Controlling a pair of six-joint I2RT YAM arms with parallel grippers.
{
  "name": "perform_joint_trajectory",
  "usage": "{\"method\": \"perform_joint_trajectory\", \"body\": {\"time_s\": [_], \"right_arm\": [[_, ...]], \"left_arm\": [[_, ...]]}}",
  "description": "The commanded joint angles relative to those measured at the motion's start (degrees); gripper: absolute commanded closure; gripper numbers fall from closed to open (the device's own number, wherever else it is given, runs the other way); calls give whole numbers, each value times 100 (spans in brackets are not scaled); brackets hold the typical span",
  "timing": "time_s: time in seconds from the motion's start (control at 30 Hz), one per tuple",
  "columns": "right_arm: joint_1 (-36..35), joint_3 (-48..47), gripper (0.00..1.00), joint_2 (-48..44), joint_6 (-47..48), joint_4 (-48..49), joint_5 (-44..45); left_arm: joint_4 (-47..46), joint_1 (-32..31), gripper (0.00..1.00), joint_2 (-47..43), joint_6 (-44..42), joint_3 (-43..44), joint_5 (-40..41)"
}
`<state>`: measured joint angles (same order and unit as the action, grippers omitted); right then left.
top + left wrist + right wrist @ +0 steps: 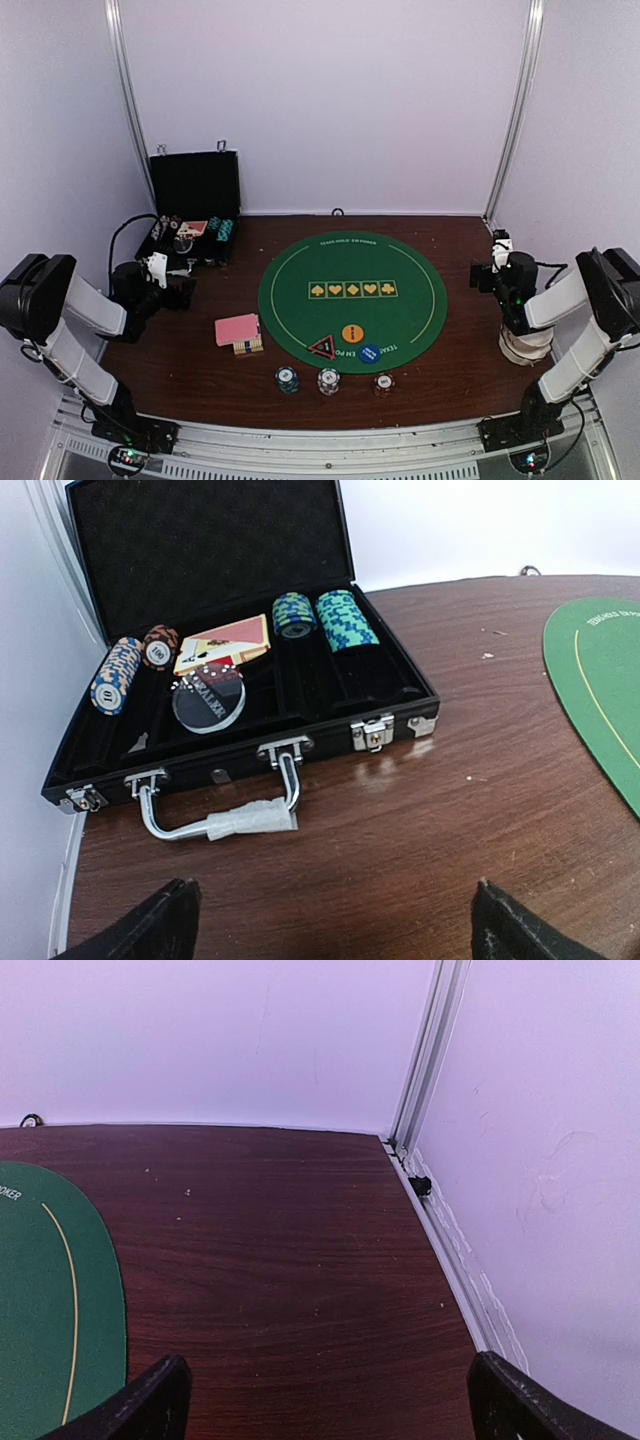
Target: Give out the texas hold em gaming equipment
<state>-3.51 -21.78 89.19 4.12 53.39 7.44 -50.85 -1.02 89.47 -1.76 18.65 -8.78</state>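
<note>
A pink-backed card deck [238, 330] lies left of the green felt mat [300, 290]. On the mat's near edge sit an orange disc [352, 333], a blue disc [370, 353] and a red-black triangle marker [323, 348]. Three chip stacks stand in front: teal [288, 379], white [329, 381], red-brown [384, 384]. The open black case [420, 685] holds more chips [346, 619], cards [225, 643] and a clear dealer button [208, 701]. My left gripper [330, 920] is open and empty over bare table before the case. My right gripper [325, 1400] is open and empty near the right wall.
The case's handle [215, 820] lies toward my left gripper. A white rounded object [526, 345] stands under my right arm. A metal rail [450, 1250] runs along the right table edge by the wall.
</note>
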Motion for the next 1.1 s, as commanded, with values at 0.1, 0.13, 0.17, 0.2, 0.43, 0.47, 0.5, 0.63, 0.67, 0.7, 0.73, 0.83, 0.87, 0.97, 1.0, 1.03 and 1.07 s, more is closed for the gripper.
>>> {"method": "perform_joint_trajectory", "body": {"time_s": [0.1, 0.13, 0.17, 0.2, 0.43, 0.47, 0.5, 0.63, 0.67, 0.7, 0.73, 0.83, 0.87, 0.97, 1.0, 1.03, 1.07], "right_arm": [[17, -60, 0, 11, -31, 93, -85], [17, -63, 0, 11, -27, 87, -87], [17, -59, 1, 11, -26, 85, -86], [17, -63, 1, 13, -25, 96, -89], [20, -116, 0, -380, -356, -349, 822], [22, -157, 0, -559, -405, -615, 1044], [19, -181, 1, -682, -411, -770, 1151], [2, -236, 1, -1202, -495, -1408, 897], [0, -353, 1, -1342, -644, -1755, 971], [-2, -526, 0, -1504, -766, -2198, 1087], [-2, -742, 0, -1669, -933, -2747, 1214], [-2, -1624, 0, -2008, -1128, -4286, 1098], [-1, -1937, 0, -2045, -1142, -4718, 978], [6, -2840, 0, -1942, -856, -5654, 623], [22, -3049, 1, -1850, -1334, -5832, 969], [50, -3315, 0, -1739, -1923, -6215, 1244], [94, -3683, 1, -1631, -2409, -6863, 1228]], "left_arm": [[-127, 49, 2, 33, 49, 78, 1], [-127, 49, 2, 34, 45, 78, 2], [-127, 49, 2, 30, 46, 77, -1], [-127, 49, 2, 27, 44, 77, 1], [-62, 49, 2, -86, 17, 90, -61], [189, 49, 2, -205, -15, 195, -147], [621, 49, 2, -361, -62, 364, -268], [2869, 49, 2, -828, -391, 1300, -624], [3204, 49, 2, -917, -429, 1430, -614], [3429, 49, 2, -1013, -479, 1517, -602], [3644, 49, 2, -1128, -556, 1592, -624], [4687, 51, 2, -1411, -608, 2056, -703], [5245, 49, 2, -1412, -565, 2347, -723], [6559, 49, 2, -1395, -475, 3225, -927], [6926, 49, 2, -1410, -447, 3480, -979], [7226, 49, 2, -1451, -422, 3715, -993], [7497, 49, 2, -1495, -405, 3942, -999]]}}
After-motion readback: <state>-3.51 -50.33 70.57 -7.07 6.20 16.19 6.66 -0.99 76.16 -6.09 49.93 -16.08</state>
